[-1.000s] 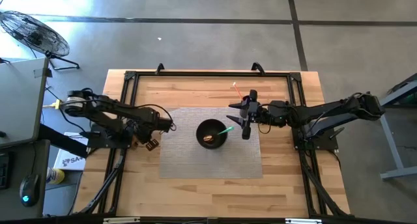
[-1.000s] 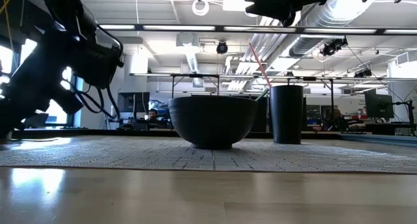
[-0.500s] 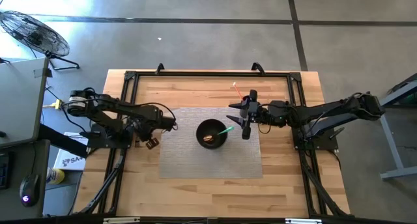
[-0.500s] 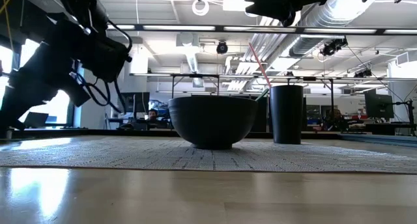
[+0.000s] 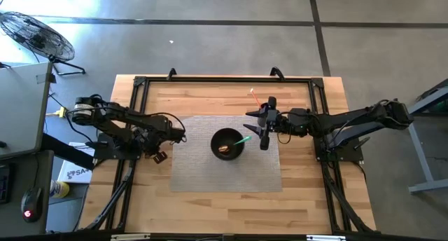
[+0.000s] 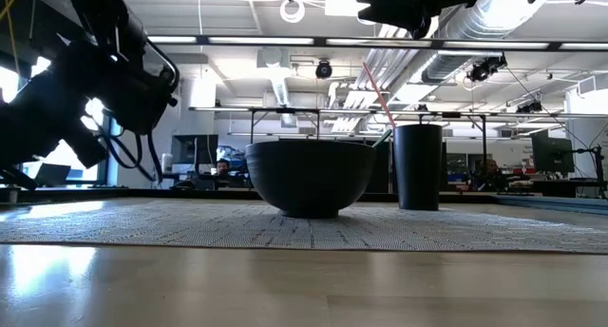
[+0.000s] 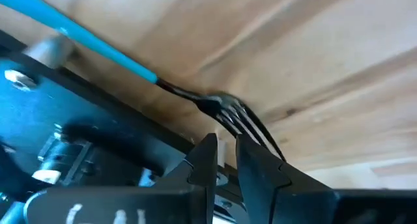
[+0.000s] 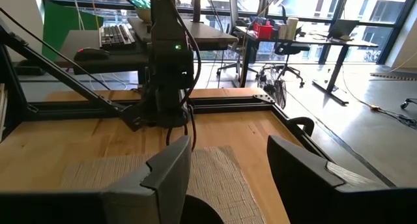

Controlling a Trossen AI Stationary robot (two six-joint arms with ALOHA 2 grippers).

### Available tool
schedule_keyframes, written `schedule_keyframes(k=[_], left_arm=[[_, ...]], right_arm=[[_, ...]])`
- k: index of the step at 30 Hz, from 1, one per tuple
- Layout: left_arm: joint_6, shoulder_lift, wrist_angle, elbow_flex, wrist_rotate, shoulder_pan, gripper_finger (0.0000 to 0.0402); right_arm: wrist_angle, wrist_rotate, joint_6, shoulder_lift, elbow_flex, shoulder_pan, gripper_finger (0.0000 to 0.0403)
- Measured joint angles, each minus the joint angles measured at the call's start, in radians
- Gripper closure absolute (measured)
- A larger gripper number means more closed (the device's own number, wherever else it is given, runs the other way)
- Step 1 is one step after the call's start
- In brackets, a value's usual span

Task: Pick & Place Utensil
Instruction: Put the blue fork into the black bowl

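Fork [image 7: 195,97], blue-handled — flat on the bench [image 5: 210,94] by its left edge, off the mat; left pincer [image 7: 225,160] nearly pressed together beside the tines. Right pincer [image 8: 228,160] spread, empty, waiting above the black cup.

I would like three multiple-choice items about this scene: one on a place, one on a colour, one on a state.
1. Where does the bowl stand?
A. on the mat
B. on bare wood
C. on the floor

2. What colour is the handle of the fork near the left tool?
A. red
B. blue
C. yellow

3. How are the right tool's fingers?
A. shut on a cup
B. shut on nothing
C. open

Key: 1 A, the high view shows the bowl on the mat; 2 B, the left wrist view shows a blue handle; 3 C, the right wrist view shows a wide gap.
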Motion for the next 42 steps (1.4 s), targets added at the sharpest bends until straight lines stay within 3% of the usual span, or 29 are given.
schedule_keyframes(k=[8,16,20,31,35,42], left_arm=[[0.047,0.0,0.049,-0.01,0.059,0.0,0.0348],[0.14,0.0,0.224,-0.01,0.187,-0.003,0.0348],[0.158,-0.001,0.256,0.002,0.199,-0.003,0.0348],[0.157,-0.001,0.234,0.096,0.109,-0.137,0.0348],[0.199,-0.001,0.158,0.116,0.01,-0.202,0.0348],[0.41,-0.001,0.041,0.154,-0.206,-0.223,0.0348]], right_arm=[[0.0,0.0,0.0,0.0,0.0,0.0,0.0206],[0.0,0.0,0.0,0.0,0.0,0.0,0.0206],[0.0,0.0,0.0,0.0,0.0,0.0,0.0206],[-0.001,0.0,0.0,0.0,0.0,0.0,0.0206],[0.0,0.0,0.0,0.0,0.0,0.0,0.0206],[0.002,0.0,0.0,0.0,0.0,0.0,0.0206]])
